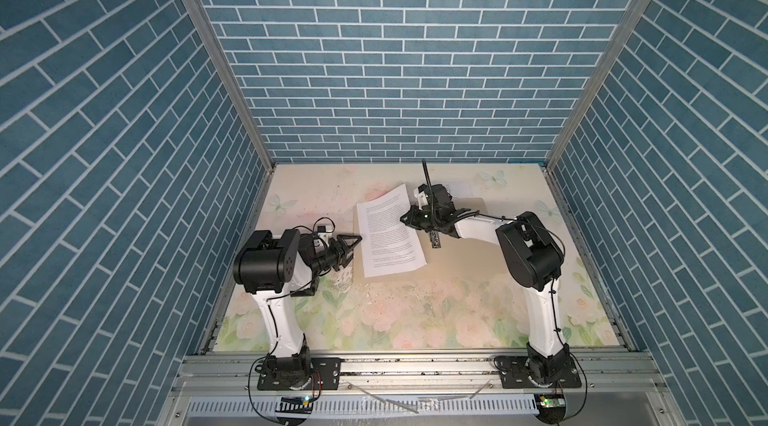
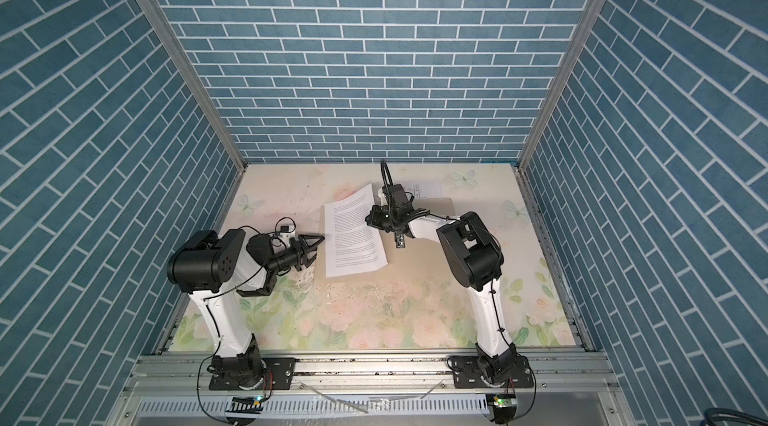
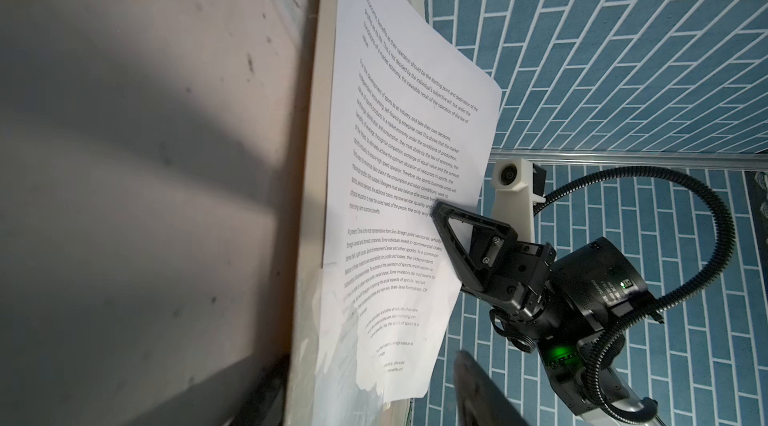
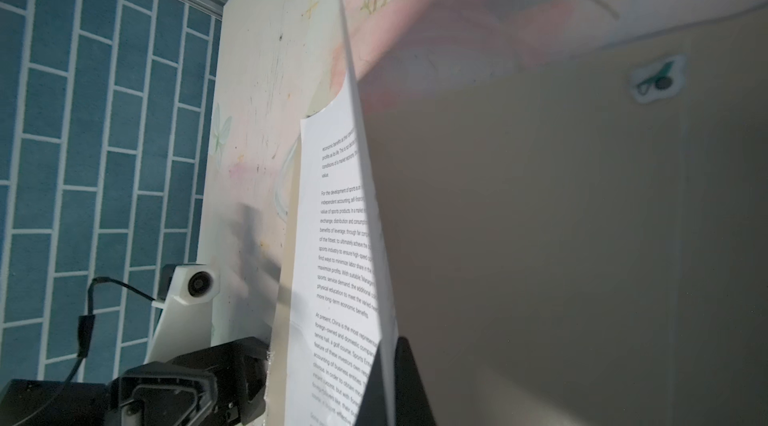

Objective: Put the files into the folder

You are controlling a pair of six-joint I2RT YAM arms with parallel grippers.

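Item, text sheet [image 1: 388,236]: I am holding it slanted over the left part of the folder [image 1: 449,266], its right edge lifting clear.
Item, right gripper [image 1: 404,219]: I am keeping it clamped tight on that lifted right edge.
Item, left gripper [image 1: 351,251]: it is hovering just left of the sheet, jaws partly apart, gripping nothing.
Item, drawing sheet [image 1: 463,189]: it is lying at the far side, partly hidden behind the right arm.
Item, folder: it is lying flat on the floral table [image 1: 415,320], right of centre.
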